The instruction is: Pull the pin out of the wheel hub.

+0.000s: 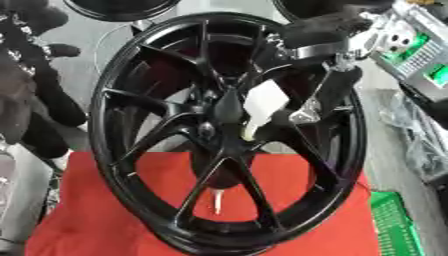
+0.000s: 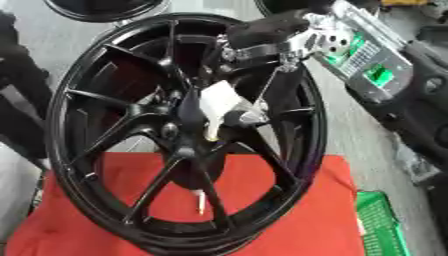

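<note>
Reaching over the spokes, the right hand [image 1: 308,107] pinches the white pin [image 1: 261,106] at the wheel [image 1: 131,165] centre; pin looks not yet free, so the pulling remains.

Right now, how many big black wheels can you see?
3: one black spoked alloy wheel standing on the red cloth, and parts of two more at the top edge. More may be hidden.

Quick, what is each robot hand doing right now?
Right hand: at the wheel hub gripping a white piece.
Left hand: still, off to the left of the wheel.
</note>
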`<move>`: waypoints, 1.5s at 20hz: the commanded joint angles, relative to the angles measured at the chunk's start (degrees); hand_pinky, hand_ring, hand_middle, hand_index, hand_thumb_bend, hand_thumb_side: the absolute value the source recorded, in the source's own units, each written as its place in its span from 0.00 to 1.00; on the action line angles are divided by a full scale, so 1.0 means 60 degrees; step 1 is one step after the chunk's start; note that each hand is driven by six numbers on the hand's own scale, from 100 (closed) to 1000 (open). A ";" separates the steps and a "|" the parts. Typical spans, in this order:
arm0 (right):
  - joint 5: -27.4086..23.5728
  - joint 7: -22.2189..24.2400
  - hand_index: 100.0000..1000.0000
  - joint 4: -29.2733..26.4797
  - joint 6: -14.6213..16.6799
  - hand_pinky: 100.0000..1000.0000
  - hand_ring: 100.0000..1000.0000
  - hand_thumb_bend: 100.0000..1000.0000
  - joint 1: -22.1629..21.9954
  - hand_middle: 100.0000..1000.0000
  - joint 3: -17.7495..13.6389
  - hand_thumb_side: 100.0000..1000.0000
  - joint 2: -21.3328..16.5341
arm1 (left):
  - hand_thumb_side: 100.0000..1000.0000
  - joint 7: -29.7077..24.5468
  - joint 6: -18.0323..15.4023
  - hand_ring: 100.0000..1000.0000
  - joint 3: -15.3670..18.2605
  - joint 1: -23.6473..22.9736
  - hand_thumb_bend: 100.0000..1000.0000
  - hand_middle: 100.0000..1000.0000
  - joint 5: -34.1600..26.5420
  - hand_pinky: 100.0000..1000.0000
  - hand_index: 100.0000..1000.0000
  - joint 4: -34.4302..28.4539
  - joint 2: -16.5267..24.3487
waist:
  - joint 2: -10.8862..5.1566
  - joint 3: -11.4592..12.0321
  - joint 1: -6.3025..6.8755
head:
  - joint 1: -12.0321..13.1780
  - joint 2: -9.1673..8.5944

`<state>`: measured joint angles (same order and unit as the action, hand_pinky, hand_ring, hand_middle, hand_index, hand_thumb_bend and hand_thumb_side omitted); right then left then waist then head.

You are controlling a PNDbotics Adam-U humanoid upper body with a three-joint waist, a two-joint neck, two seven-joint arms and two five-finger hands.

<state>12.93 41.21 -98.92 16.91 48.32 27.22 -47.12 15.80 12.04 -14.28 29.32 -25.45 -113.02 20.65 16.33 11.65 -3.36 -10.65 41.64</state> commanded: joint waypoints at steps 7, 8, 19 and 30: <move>-0.0338 -0.1351 0.39 -0.0810 -0.0749 0.66 0.43 0.06 0.0391 0.21 -0.0389 0.21 -0.0753 | 0.66 0.0043 -0.0046 0.77 0.0109 0.0090 0.00 0.56 -0.0029 0.58 0.64 -0.0095 0.0126 | -0.0235 -0.0060 -0.0007 | -0.0045 -0.0057; -0.0420 -0.1477 0.38 -0.0908 -0.0848 0.65 0.43 0.06 0.0414 0.20 -0.0431 0.22 -0.0855 | 0.66 0.0040 -0.0045 0.77 0.0107 0.0085 0.00 0.56 -0.0028 0.58 0.64 -0.0092 0.0130 | -0.0241 -0.0063 -0.0011 | -0.0050 -0.0054; -0.2061 -0.2424 0.34 -0.0850 -0.1722 0.63 0.43 0.00 -0.0096 0.17 -0.1670 0.15 -0.2659 | 0.66 0.0303 -0.0110 0.78 0.0288 -0.0062 0.01 0.56 -0.0011 0.58 0.65 0.0027 0.0208 | -0.0353 -0.0153 -0.0129 | -0.0074 -0.0109; -0.4034 -0.5553 0.34 0.0599 -0.1867 0.61 0.42 0.00 -0.3734 0.15 -0.5098 0.00 -0.5021 | 0.67 0.0636 -0.0159 0.78 0.0415 -0.0279 0.01 0.56 -0.0015 0.58 0.65 0.0068 0.0454 | -0.0370 -0.0601 -0.0163 | 0.0345 0.0034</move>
<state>-10.14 10.39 -96.37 5.78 25.60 0.17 -73.28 19.30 11.19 -12.48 27.21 -25.63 -111.97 21.96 15.40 7.91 -4.50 -9.07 41.74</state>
